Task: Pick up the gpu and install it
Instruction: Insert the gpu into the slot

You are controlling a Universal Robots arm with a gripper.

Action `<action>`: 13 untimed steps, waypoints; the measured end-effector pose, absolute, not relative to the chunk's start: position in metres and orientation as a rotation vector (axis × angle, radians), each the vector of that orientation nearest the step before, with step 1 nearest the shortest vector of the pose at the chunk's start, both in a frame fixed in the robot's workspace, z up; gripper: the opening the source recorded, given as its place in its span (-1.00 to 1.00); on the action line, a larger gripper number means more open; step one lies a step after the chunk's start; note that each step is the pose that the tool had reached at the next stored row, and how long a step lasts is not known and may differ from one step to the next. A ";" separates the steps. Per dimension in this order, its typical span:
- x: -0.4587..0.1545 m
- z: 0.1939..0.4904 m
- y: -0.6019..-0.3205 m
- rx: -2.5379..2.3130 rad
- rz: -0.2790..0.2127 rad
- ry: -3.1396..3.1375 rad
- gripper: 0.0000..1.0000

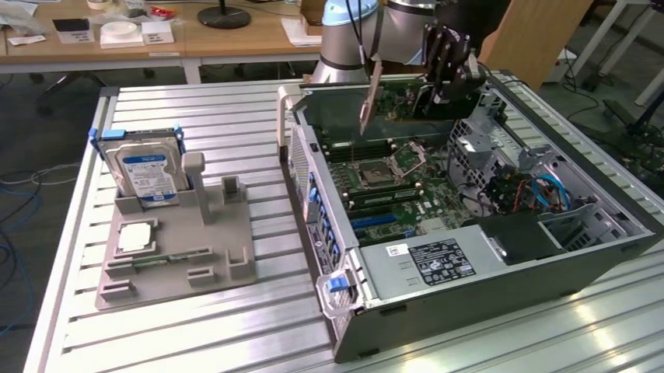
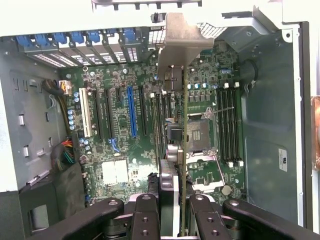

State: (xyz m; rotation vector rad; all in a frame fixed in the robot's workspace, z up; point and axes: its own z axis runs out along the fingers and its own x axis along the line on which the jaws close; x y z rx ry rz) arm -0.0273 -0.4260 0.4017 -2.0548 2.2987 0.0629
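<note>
Over the open case (image 1: 498, 303), gpu (image 1: 399, 105)

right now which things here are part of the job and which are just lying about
In the job:
graphics card, gripped in the pincer
open computer case
motherboard

Lying about:
hard drive, upright on the grey stand outside the case

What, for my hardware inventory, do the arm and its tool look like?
The arm is a thick silver-grey tube with a pale blue joint cap. The tool is matte black. Its fingers are built from jointed black links with small round pivot holes.
</note>
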 end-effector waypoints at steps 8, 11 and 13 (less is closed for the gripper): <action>-0.027 0.402 -0.426 -2.055 0.063 2.299 -0.44; -0.027 0.402 -0.426 -2.055 0.063 2.298 -0.44; -0.027 0.402 -0.426 -2.064 0.063 2.291 -0.44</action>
